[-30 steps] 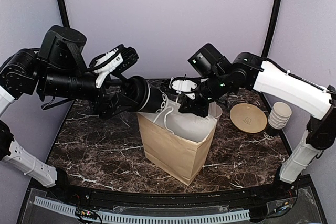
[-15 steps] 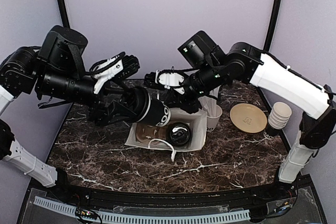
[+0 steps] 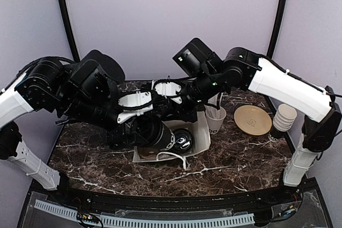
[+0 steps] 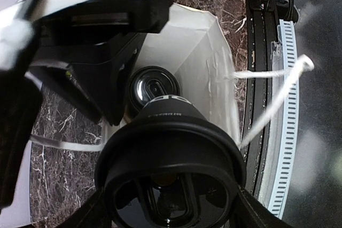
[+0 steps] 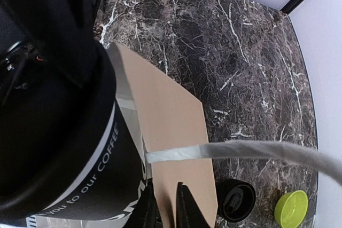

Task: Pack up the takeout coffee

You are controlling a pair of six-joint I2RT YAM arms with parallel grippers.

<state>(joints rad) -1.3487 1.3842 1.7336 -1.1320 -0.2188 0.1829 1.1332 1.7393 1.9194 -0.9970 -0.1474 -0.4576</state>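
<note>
cup comes down to the open bag

top view: a second ago the paper bag (image 3: 202, 130) stood tall, with the coffee cup (image 3: 163, 138) held high beside its rim. now the bag's mouth gapes toward the camera, and the left claw (image 3: 141, 132) has swung the cup down to that mouth, next to a second cup (image 3: 183, 141) already inside. the right arm (image 3: 278, 81) reaches over the far rim.

left wrist view: the left claw's fingers stand wide around the cup's sides and grip it. the lid is nearest the camera and the base points into the white-lined bag, just beside the second cup's lid.

right wrist view: the right claw (image 5: 168, 209) is nearly closed with the bag's brown wall between its fingers, apparently pinching it. a handle cord (image 5: 240, 150) crosses in front. a black lid (image 5: 235, 201) and a green cup (image 5: 291, 209) lie on the table (image 5: 230, 41).

the bag is held open and the cup is lined up, so lowering and letting go look like all that remains for this cup.
</note>
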